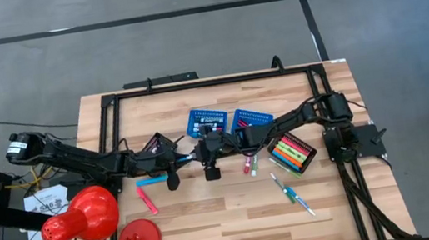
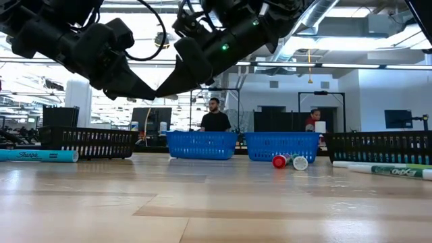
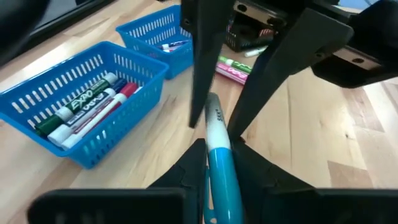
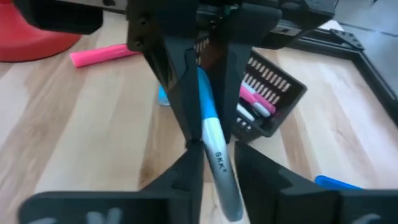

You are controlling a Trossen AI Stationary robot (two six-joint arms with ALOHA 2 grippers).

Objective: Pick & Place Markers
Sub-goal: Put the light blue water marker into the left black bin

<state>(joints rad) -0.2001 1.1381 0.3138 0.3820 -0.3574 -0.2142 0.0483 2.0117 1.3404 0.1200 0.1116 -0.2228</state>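
So the overhead cam looks straight down and takes in the whole wooden table (image 1: pixel 235 209), both arms and some grey floor around it. The low cam sits right at tabletop height at the near edge, facing level across the boards to the two blue baskets (image 2: pixel 202 145) and the room behind. Each wrist cam rides its own arm, really close in, looking out past its own dark fingers. They face each other: both show the same blue and white marker (image 3: pixel 219 155) from opposite ends. The left wrist cam also catches the blue baskets the overhead and low cams see.
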